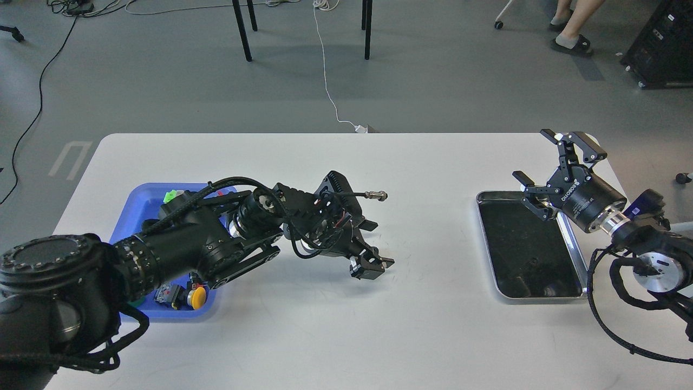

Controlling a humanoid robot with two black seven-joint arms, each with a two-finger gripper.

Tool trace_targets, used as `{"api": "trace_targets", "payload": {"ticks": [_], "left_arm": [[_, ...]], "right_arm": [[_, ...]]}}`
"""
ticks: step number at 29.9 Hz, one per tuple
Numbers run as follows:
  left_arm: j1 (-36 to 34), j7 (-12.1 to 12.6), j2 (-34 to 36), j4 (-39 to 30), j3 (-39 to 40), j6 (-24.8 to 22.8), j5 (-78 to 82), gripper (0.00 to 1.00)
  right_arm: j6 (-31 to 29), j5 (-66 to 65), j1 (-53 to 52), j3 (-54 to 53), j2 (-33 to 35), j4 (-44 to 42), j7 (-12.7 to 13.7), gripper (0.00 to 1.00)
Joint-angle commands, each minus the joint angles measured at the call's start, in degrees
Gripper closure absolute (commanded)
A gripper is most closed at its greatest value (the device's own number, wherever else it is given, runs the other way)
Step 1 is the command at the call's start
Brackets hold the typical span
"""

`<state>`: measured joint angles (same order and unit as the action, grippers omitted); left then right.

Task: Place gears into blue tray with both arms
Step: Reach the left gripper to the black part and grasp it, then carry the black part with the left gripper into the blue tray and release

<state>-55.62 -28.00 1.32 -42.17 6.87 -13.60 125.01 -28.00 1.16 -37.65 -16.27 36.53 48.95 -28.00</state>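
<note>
A gear shows partly on the table; the spot where it lies is partly covered by my left gripper (373, 245). That gripper reaches out over the table's middle, pointing right and down, and its fingers stand apart and low over the surface. The blue tray (142, 198) sits at the left, largely hidden under my left arm. My right gripper (534, 155) hovers open above the far right corner of the silver tray (541, 297) with nothing between its fingers.
Push-buttons lie in the blue tray, among them a yellow-capped one (198, 296) and a green piece (171, 195). The silver tray has a black bottom. A cable plug (376, 195) sticks out from my left wrist. Chair legs and a person's feet are beyond the table.
</note>
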Motion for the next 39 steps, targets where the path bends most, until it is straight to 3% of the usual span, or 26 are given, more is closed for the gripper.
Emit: {"api": "trace_targets", "payload": {"ticks": [1,3,10,13,20,30,35,39], "left_arm": [[0.0,0.0,-0.4,1.1,-1.2,0.6,0.0,0.28],[0.2,0.0,-0.3,1.1,-1.9,0.6,0.0,0.34],[0.5,0.0,-0.1,1.1,-2.2,0.6,0.0,0.40],[0.6,0.0,-0.3,1.1,-2.2,0.8,0.0,0.73],[1.1,0.0,-0.2,2.0,-2.2,1.1,0.0,0.88],[-0.5,0.0,1.9,0.0,-1.5,2.3,0.0,0.89],[-4.3,0.0,11.3,-9.2,-1.2,0.6,-4.0,0.88],[-5.4,0.0,21.5,-18.1,-1.1,-5.3,-13.5,0.88]], "right_arm": [[0.0,0.0,0.0,0.1,0.0,0.0,0.0,0.04],[0.0,0.0,0.0,0.1,0.0,0.0,0.0,0.04],[0.0,-0.5,0.0,0.4,0.0,0.2,0.0,0.03],[0.0,-0.6,0.1,0.4,0.0,0.2,0.0,0.03],[0.0,-0.7,0.4,0.4,-0.1,0.2,0.0,0.03],[0.0,-0.9,0.4,0.4,-0.4,0.2,0.0,0.03],[0.0,-1.1,0.5,0.4,-0.6,0.1,0.0,0.03],[0.0,-1.2,0.4,0.7,-0.8,0.1,0.0,0.03]]}}
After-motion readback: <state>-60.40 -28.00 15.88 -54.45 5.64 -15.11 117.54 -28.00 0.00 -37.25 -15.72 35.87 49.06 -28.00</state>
